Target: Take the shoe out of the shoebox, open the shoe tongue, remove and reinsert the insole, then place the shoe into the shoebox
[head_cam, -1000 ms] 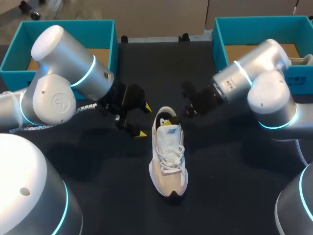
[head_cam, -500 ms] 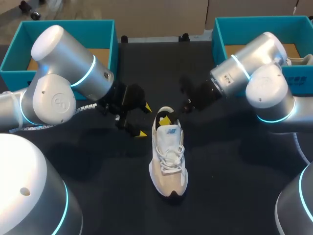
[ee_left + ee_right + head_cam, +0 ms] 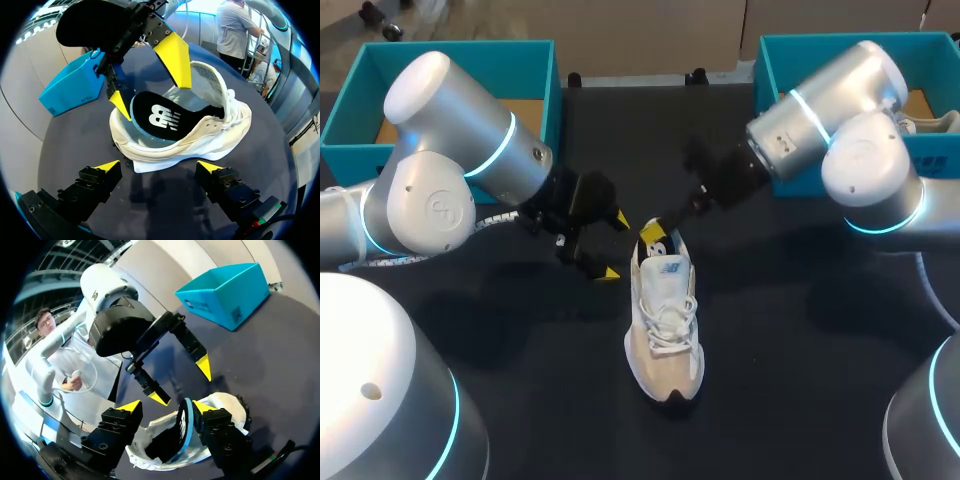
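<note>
A cream and white shoe [image 3: 665, 320] stands on the dark table, toe toward the front edge. Its black insole [image 3: 182, 425] stands tilted in the heel opening, part in, part out. My right gripper [image 3: 657, 238] hangs over the heel, open. The insole leans on one of its fingers [image 3: 207, 412] and is apart from the other. In the left wrist view the shoe [image 3: 200, 135] lies just ahead of my left gripper [image 3: 159, 167], with the insole [image 3: 165, 117] showing inside. My left gripper [image 3: 612, 245] is open, left of the heel, holding nothing.
A teal shoebox [image 3: 450, 60] sits at the back left. Another teal shoebox [image 3: 840, 50] at the back right holds a second shoe [image 3: 935, 125]. Dark table surface lies on both sides of the shoe and in front of it.
My right gripper's fingers have spread wider over the heel and its wrist has swung toward the back. The insole's heel end stands about as high as before. My left arm and the shoe have stayed put.
</note>
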Robot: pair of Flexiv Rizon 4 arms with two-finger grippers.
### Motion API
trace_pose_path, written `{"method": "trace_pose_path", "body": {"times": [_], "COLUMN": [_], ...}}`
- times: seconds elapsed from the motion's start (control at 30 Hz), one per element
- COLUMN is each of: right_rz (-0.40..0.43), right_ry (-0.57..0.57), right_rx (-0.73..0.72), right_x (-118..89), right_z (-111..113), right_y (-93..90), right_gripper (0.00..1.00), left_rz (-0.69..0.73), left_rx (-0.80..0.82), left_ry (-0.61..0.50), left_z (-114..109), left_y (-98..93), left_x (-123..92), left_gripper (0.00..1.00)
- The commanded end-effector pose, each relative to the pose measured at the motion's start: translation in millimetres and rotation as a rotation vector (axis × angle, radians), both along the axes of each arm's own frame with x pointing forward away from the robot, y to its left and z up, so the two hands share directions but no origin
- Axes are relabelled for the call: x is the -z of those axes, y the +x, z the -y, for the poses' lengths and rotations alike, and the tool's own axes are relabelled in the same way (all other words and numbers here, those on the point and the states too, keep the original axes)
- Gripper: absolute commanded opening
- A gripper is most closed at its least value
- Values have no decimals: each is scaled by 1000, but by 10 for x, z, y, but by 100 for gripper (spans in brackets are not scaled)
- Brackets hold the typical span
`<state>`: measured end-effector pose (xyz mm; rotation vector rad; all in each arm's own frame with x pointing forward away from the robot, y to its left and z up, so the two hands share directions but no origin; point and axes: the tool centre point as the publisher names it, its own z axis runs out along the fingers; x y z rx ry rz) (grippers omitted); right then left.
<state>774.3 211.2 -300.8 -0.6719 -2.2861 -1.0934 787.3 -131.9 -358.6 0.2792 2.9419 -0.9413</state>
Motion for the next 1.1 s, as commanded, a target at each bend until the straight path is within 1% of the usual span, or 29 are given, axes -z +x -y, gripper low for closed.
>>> {"method": "trace_pose_path", "body": {"times": [0.03,0.17,0.23,0.4,0.47,0.57,0.63,0.77,0.87,0.97,1.03,1.07,1.1], "right_rz": [10,31,44,77,82,73,63,29,20,9,-3,-6,-9], "right_ry": [-18,-31,-35,-35,-29,-22,-25,-40,-51,-55,-66,-64,-65], "right_rx": [-11,-11,-8,18,33,82,119,191,233,274,300,319,334], "right_x": [-84,-147,-192,-324,-354,-364,-354,-349,-352,-329,-307,-303,-299], "right_z": [-22,0,17,66,73,89,112,189,243,292,322,338,354], "right_y": [62,126,142,131,110,31,-29,-144,-212,-250,-258,-260,-259], "right_gripper": [64,66,65,67,66,59,51,47,44,36,22,6,0], "left_rz": [0,0,0,0,0,0,0,0,0,0,2,7,6], "left_rx": [1,1,1,1,1,1,1,1,1,1,9,19,24], "left_ry": [2,2,2,2,2,2,2,2,2,2,2,19,26], "left_z": [5,5,5,5,5,5,5,5,5,5,-23,-39,-59], "left_y": [3,3,3,3,3,3,3,3,3,3,1,-1,-2], "left_x": [3,3,3,3,3,3,3,3,3,3,-30,-60,-85], "left_gripper": [100,100,100,100,100,100,100,100,100,100,100,100,100]}}
